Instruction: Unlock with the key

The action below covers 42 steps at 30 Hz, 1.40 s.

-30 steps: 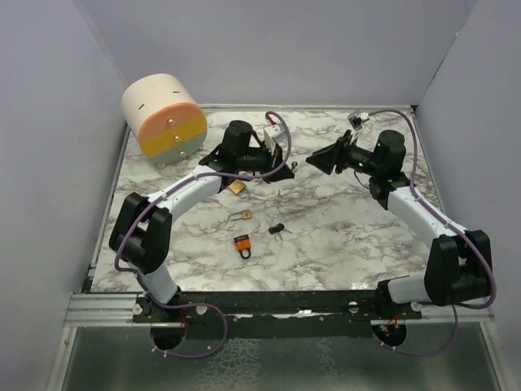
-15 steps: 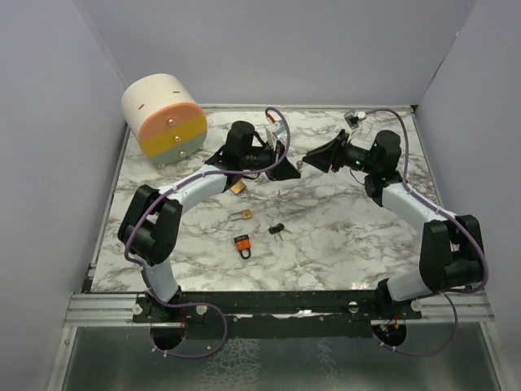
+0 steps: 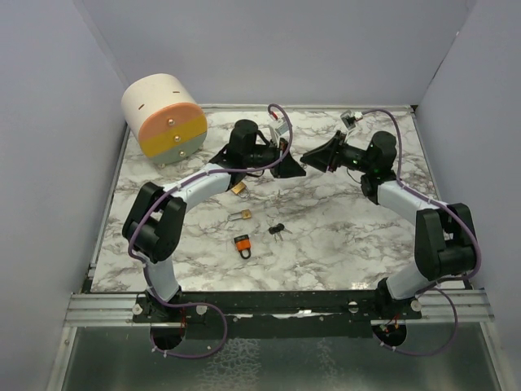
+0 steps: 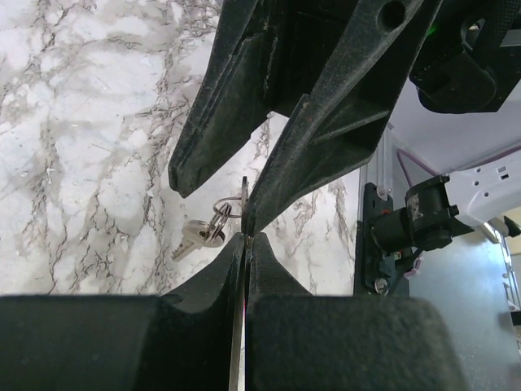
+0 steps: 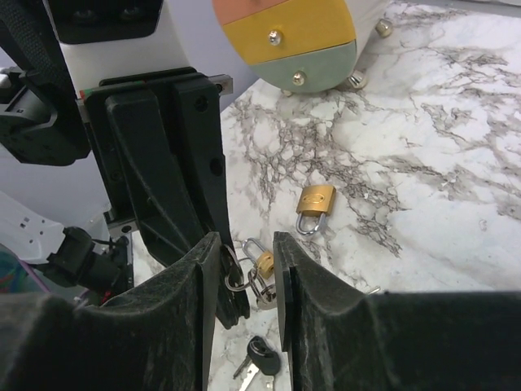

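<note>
My left gripper (image 3: 295,169) is shut on a thin silver key (image 4: 244,195), held on edge between its pads (image 4: 269,277). A ring with more silver keys (image 4: 199,234) hangs beside it and also shows in the right wrist view (image 5: 236,273). My right gripper (image 3: 310,158) is open, tip to tip with the left one, one finger (image 4: 326,122) on each side of the key and ring (image 5: 246,242). A brass padlock (image 3: 237,187) (image 5: 315,202), a small brass padlock (image 3: 242,216) (image 5: 264,263) and an orange padlock (image 3: 242,244) lie on the marble table.
Black-headed keys (image 3: 279,229) (image 5: 262,357) lie on the table near the small padlock. A cream drum with orange, yellow and green drawer fronts (image 3: 164,119) (image 5: 285,32) stands at the back left. Pale grey walls close in the table (image 3: 350,220).
The left gripper moved right and the right gripper moved left, so their tips have met over the back middle of the table. The padlocks and black keys have not moved.
</note>
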Tool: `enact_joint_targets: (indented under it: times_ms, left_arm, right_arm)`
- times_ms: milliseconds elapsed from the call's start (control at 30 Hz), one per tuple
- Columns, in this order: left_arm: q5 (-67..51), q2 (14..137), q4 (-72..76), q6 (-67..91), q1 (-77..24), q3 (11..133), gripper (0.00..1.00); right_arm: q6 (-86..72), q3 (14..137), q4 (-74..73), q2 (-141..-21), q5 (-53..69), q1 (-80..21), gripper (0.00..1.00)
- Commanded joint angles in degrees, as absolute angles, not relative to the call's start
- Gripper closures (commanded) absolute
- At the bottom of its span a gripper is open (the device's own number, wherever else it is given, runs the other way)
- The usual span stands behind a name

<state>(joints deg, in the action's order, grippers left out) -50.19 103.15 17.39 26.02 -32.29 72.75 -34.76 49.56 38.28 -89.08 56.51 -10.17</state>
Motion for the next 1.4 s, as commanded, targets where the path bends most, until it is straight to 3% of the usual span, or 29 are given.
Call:
enact_joint_targets:
  times_ms: [0, 333, 500, 633, 667, 700, 733, 767, 833, 1033, 1367]
  left_arm:
    - [-52.5, 104.0, 19.5, 26.8, -32.8, 74.8, 1.00]
    - [-52.6, 104.0, 19.8, 26.6, -32.9, 75.0, 1.00]
    - [-52.7, 103.8, 19.8, 26.7, -33.0, 74.9, 1.00]
    - [-52.1, 103.7, 19.8, 26.9, -33.0, 74.6, 1.00]
    - [-51.6, 103.6, 19.8, 27.1, -32.9, 74.5, 0.90]
    - [-50.9, 103.5, 19.8, 27.3, -32.8, 74.2, 0.67]
    - [-49.9, 103.2, 19.8, 27.4, -32.8, 73.8, 0.38]
    - [-49.0, 102.7, 19.8, 27.4, -32.5, 73.0, 0.21]
    - [-47.3, 101.6, 19.8, 27.0, -31.7, 71.3, 0.03]
    - [-40.5, 94.0, 19.7, 27.1, -27.2, 64.0, 0.01]
    - [-14.9, 86.0, 13.0, 26.0, -24.0, 54.6, 0.01]
  right_arm:
    - [-35.8, 50.3, 41.6, -90.1, 58.5, -10.6, 0.70]
    - [-35.8, 50.6, 41.4, -90.7, 59.3, -10.7, 0.83]
    - [-36.1, 50.7, 41.6, -91.0, 59.6, -10.8, 0.99]
    - [-35.9, 50.5, 41.3, -90.8, 59.2, -10.8, 0.99]
    - [-35.7, 50.6, 40.9, -90.7, 59.0, -10.8, 0.99]
    - [-35.4, 50.7, 40.2, -90.4, 58.5, -10.8, 0.99]
    - [-35.0, 50.6, 39.4, -90.1, 58.0, -10.8, 0.99]
    - [-34.5, 50.6, 38.3, -89.7, 57.2, -10.8, 0.99]
    - [-33.4, 50.4, 35.7, -88.8, 54.1, -10.8, 0.99]
    - [-33.8, 48.7, 32.4, -87.2, 44.7, -10.6, 0.99]
    - [-40.8, 46.2, 32.8, -88.1, 39.2, -10.5, 0.99]
